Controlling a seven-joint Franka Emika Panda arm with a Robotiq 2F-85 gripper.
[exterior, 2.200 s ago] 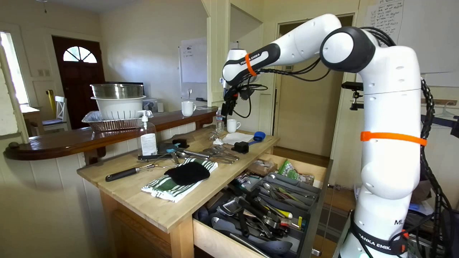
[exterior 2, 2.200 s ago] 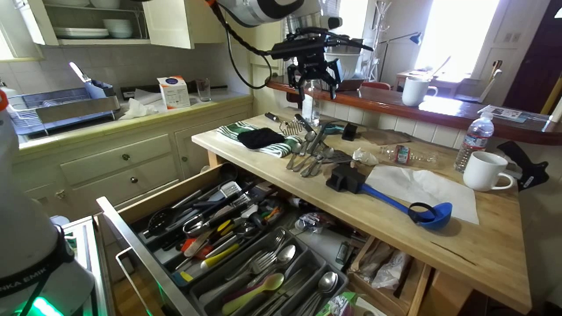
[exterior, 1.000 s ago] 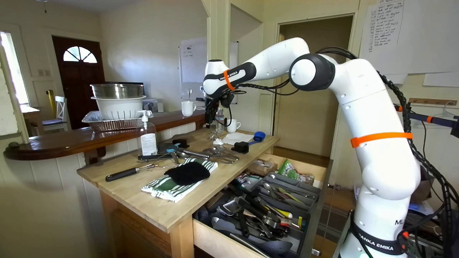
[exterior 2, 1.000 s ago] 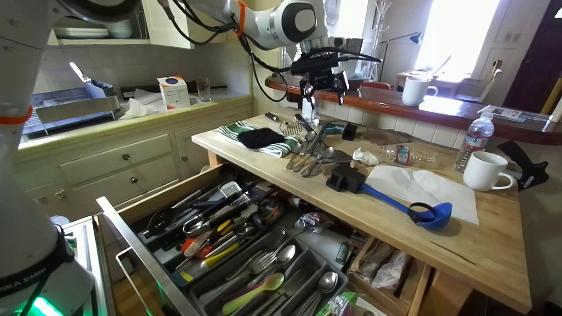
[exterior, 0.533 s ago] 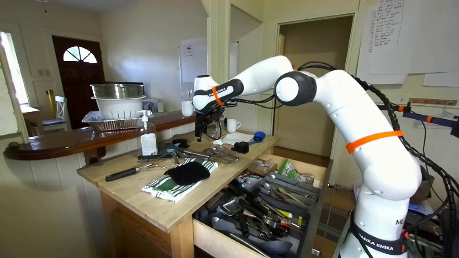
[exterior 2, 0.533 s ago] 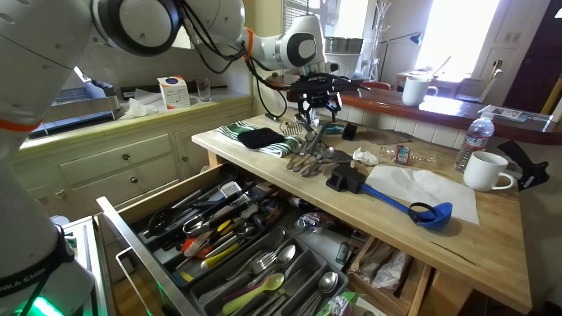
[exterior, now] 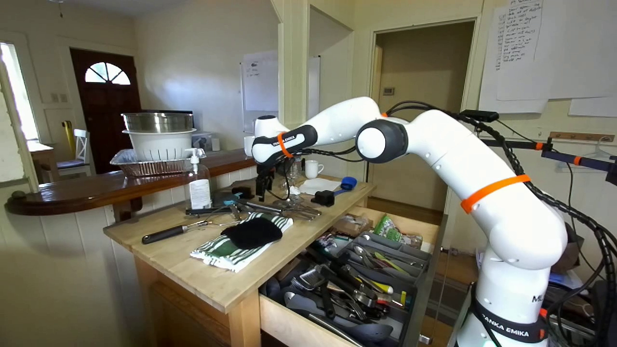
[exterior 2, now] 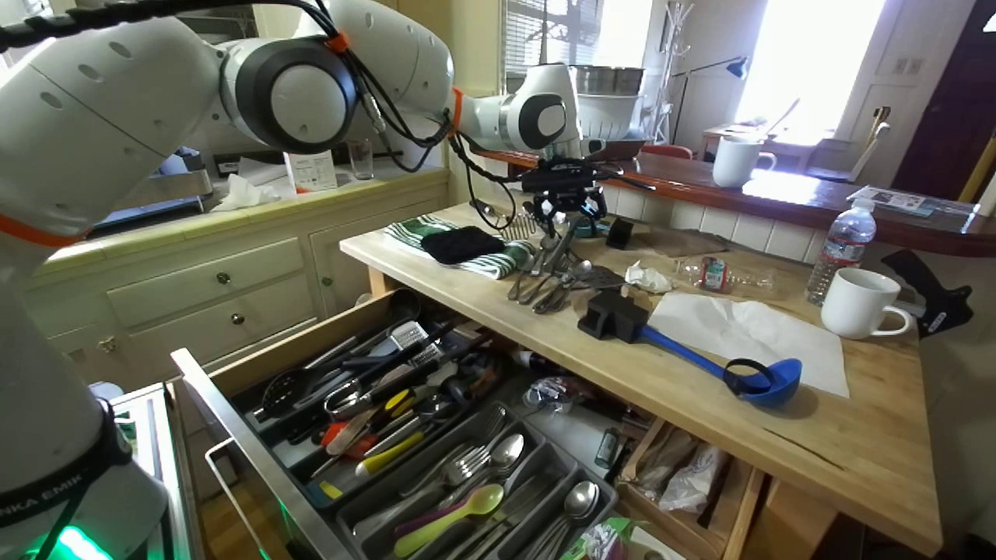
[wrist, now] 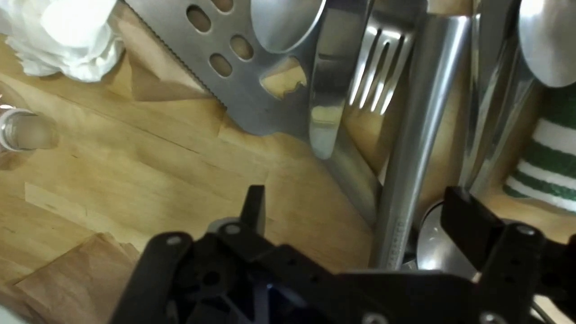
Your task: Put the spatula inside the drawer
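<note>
Far left of the jaws in the wrist view there's the neck of a clear plastic bottle (wrist: 24, 130), with some crumpled white paper (wrist: 67, 40) further out ahead. Low down and left, a creased brown sheet (wrist: 81, 279) sits on the table (wrist: 157, 180). Then comes the spatula (wrist: 258, 108), a slotted metal one with a serrated edge, lying on the table: blade out ahead of the jaws, handle slanting back into the gap between them, up to a thick steel tube handle (wrist: 416, 144). A spoon (wrist: 288, 22) lies across the blade, and a fork (wrist: 396, 20) is just left of the tube. The gripper (wrist: 360, 204) hangs over this pile, jaws spread wide on either side of the tube's near end; can't tell whether the tips touch anything. Right of the jaws you get another spoon (wrist: 551, 45) up ahead and a green-and-white striped towel (wrist: 546, 166) near the right-hand jaw. In an exterior view a white mug (exterior: 312, 168) stands on the table right of the jaws, and further right and lower is the pulled-out drawer (exterior: 294, 325), crammed with utensils (exterior: 340, 282).
</note>
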